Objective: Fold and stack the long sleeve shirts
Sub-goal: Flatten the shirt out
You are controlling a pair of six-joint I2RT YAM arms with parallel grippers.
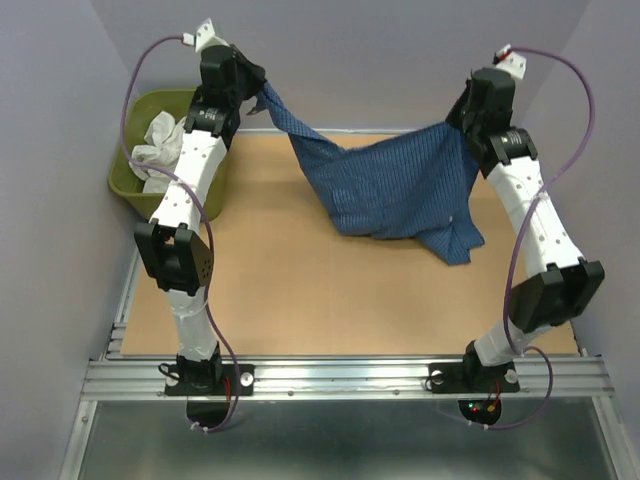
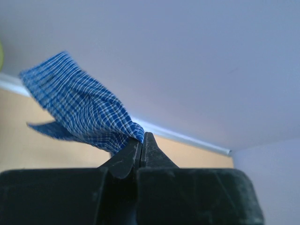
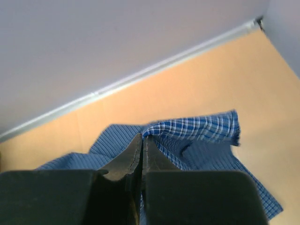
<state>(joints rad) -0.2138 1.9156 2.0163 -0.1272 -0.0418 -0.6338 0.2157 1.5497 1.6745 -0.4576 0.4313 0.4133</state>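
The left tool [image 1: 255, 88] was pressed together on a corner of the dark blue checked shirt [image 1: 390, 190]. Its wrist view showed the fingertips meeting with a fold of the checked cloth pinched just at their ends. The right tool [image 1: 466, 115] was pinching another edge of the same shirt in the same way, its tips shut on a bunched fold. Both tools were raised above the far part of the bench [image 1: 300, 300], well apart from each other, left and right. This looked like a way to let the shirt hang open under its own weight and shake out its creases, so it could be laid flat for folding. The shirt was strung between the two tools. A narrow twisted strip ran from the left tool down and to the right into the main body, which sagged below and to the left of the right tool. The lowest folds drooped toward the right-centre of the bench, though I could not tell whether they touched the surface. The cloth was far from spread, with most of it gathered on the right, so by my judgement the folding itself had not begun. The white garment [image 1: 160, 150] lay crumpled in the olive-green tub [image 1: 125, 185] at the far left, just beside the left arm and apart from both tools.
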